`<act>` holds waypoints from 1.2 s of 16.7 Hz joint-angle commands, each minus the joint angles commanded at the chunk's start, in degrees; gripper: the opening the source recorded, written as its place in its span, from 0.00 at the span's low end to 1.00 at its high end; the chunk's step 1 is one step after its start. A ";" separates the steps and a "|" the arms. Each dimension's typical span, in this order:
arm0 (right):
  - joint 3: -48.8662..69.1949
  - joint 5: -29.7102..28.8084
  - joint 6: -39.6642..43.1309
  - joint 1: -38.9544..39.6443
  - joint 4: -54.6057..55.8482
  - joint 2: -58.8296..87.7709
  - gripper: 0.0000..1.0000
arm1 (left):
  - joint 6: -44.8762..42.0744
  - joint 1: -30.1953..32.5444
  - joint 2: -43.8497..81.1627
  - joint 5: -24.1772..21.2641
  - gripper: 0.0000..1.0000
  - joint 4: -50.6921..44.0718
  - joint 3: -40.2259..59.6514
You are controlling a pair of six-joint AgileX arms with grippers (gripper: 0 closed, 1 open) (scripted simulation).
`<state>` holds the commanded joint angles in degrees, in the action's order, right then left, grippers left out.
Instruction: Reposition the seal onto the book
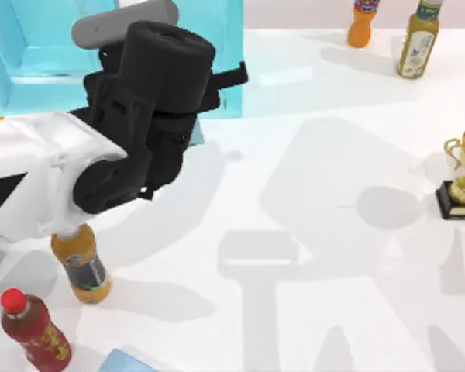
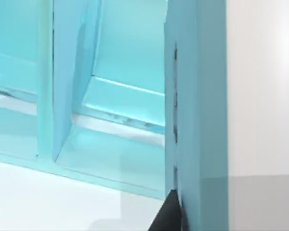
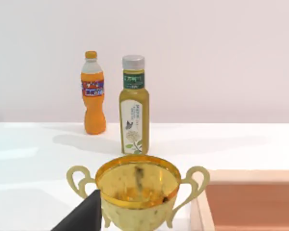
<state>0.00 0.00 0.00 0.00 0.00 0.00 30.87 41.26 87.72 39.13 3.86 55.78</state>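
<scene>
Left arm reaches over the turquoise shelf unit; its end effector's state is unclear.

A rendered simulation test scene, not a lived-in room: a plain white worktop under a blank pale wall, with unrelated props scattered around a gold trophy cup. Behind the trophy stand an orange soda bottle and a green-labelled tea bottle. Far across the worktop from it sits a turquoise shelf unit.
</scene>
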 joint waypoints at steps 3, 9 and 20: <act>0.00 0.00 0.00 0.00 0.00 0.00 1.00 | 17.66 4.26 6.44 4.97 0.00 5.12 0.28; 0.00 0.00 0.00 0.00 0.00 0.00 1.00 | 57.16 14.33 16.17 12.09 0.00 17.46 0.55; 0.00 0.00 0.00 0.00 0.00 0.00 1.00 | 82.34 23.91 23.18 16.67 0.00 26.57 -2.01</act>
<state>0.00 0.00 0.00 0.00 0.00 0.00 113.21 65.17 110.91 55.79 30.43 53.77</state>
